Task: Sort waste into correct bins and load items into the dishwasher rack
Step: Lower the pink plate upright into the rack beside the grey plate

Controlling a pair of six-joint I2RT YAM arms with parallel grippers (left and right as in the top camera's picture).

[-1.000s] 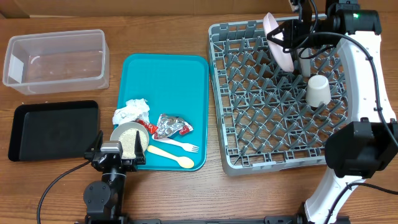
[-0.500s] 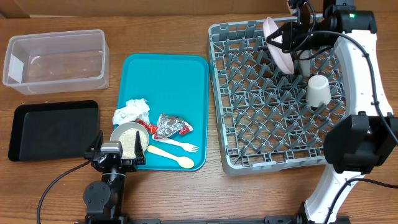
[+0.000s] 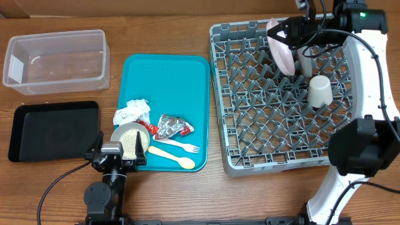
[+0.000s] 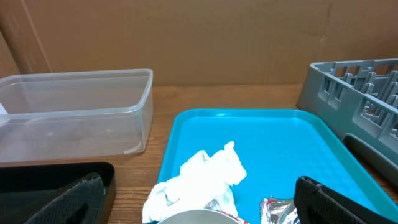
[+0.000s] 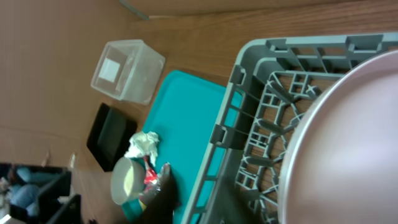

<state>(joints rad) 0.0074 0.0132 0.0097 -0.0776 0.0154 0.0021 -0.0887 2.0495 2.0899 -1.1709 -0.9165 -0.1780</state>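
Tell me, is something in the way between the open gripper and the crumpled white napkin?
Yes. The pale bowl sits at the near edge of the teal tray, right between the left gripper and the napkin. The gripper would probably need to go over or around it.

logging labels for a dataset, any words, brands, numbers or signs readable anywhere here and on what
No text can be read in any view.
Print on the red wrapper: too small to read.
Pale sticker on the clear tub: too blurred to tell if it bears any text.
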